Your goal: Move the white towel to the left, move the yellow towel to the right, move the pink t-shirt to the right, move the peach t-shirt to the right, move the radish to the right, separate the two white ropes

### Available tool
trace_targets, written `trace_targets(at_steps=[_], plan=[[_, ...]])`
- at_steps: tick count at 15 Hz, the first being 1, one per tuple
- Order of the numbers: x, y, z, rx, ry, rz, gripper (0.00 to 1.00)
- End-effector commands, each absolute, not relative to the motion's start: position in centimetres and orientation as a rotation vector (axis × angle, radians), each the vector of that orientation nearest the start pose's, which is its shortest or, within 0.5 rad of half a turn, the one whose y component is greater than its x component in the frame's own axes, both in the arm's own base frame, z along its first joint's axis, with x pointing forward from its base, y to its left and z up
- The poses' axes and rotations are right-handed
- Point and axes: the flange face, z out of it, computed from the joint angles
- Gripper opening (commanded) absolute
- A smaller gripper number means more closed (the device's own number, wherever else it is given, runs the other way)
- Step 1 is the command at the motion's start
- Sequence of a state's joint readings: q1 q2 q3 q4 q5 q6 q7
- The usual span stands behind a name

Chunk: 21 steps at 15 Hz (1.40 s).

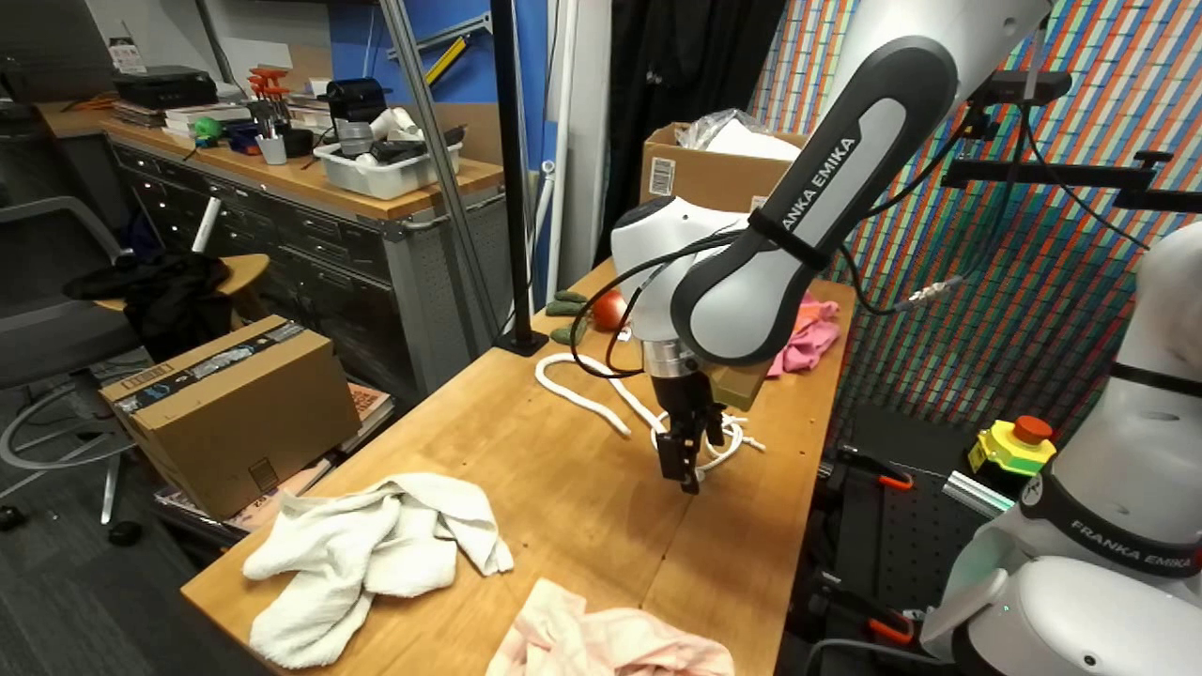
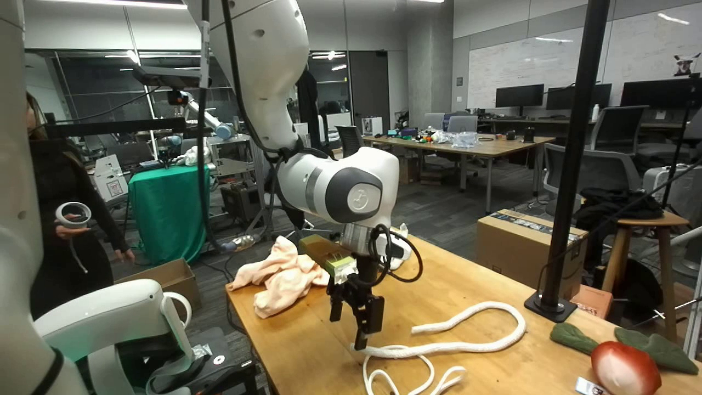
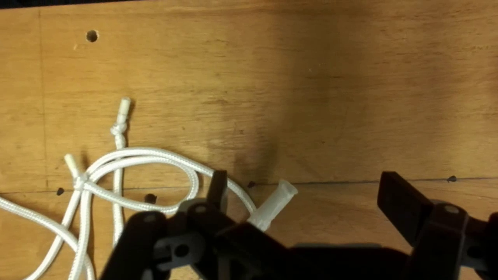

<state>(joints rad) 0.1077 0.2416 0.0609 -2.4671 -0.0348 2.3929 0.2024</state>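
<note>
My gripper (image 3: 303,186) stands open, low over the wooden table, nothing held. Between its fingers, close to the left one, lies the translucent capped end (image 3: 274,204) of the thicker white rope (image 2: 466,346). The thinner white rope (image 3: 136,155) loops to the left and runs against the thicker one; fingers cover part of the crossing. In an exterior view the white towel (image 1: 376,554) lies at the near left, the peach t-shirt (image 1: 610,643) at the bottom edge. Behind the arm shows the pink t-shirt (image 1: 808,343); the radish (image 2: 625,367) sits beyond the ropes. The yellow towel is out of view.
Green leaves (image 2: 658,351) lie beside the radish. A black post (image 2: 559,230) rises at the table edge. An open cardboard box (image 1: 714,169) stands at the far end. Another white arm (image 1: 1099,488) is beside the table. A person (image 2: 66,219) holds a controller.
</note>
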Motion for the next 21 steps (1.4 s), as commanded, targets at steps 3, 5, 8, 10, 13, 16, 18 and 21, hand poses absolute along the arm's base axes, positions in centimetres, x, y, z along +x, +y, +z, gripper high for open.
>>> trace_targets(at_steps=[3,5,8,10,13,16,18,21], plan=[[44.2,8.4,16.9,-3.200,0.022,0.465,1.00],[44.2,8.6,16.5,-3.213,0.009,0.466,1.00],[44.2,8.9,16.0,-3.222,0.000,0.467,1.00],[44.2,8.9,15.8,-3.226,-0.005,0.474,1.00],[44.3,8.7,15.7,-3.224,-0.008,0.479,0.74],[44.5,8.7,15.7,-3.223,-0.008,0.480,0.61],[44.6,8.6,15.7,-3.223,-0.007,0.480,0.46],[44.6,8.6,15.7,-3.223,-0.006,0.478,0.23]])
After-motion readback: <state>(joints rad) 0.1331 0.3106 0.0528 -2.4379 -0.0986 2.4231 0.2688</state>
